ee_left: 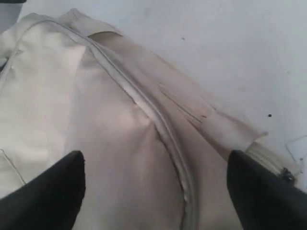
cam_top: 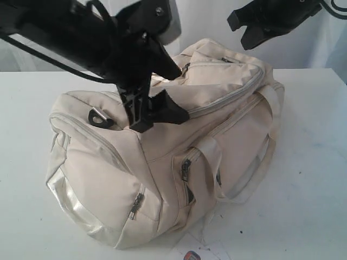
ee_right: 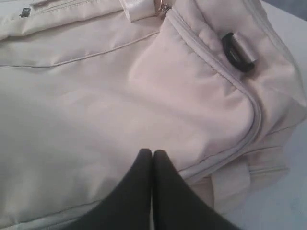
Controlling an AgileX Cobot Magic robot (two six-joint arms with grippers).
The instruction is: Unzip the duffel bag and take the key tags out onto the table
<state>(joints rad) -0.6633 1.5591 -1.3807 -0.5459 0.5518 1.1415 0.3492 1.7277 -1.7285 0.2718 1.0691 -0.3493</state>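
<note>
The cream-white duffel bag (cam_top: 162, 157) lies on the white table (cam_top: 309, 162), and every zipper I can see on it is closed. My left gripper (cam_top: 160, 116) hangs open just above the bag's top. In the left wrist view the left gripper (ee_left: 156, 160) has its black fingers (ee_left: 53, 191) spread wide on either side of a closed grey zipper line (ee_left: 163, 127), with nothing held. My right gripper (cam_top: 245, 33) is up above the bag's far end. The right wrist view shows this gripper (ee_right: 152, 154) shut and empty over the bag's fabric (ee_right: 96, 105). The key tags are hidden.
A black strap ring (cam_top: 100, 117) sits on the bag's left end, and another black ring (ee_right: 237, 52) shows in the right wrist view. Webbing handles (cam_top: 260, 173) droop down the bag's near side. A small orange-and-blue object (cam_top: 191, 254) lies on a sheet at the table's front edge.
</note>
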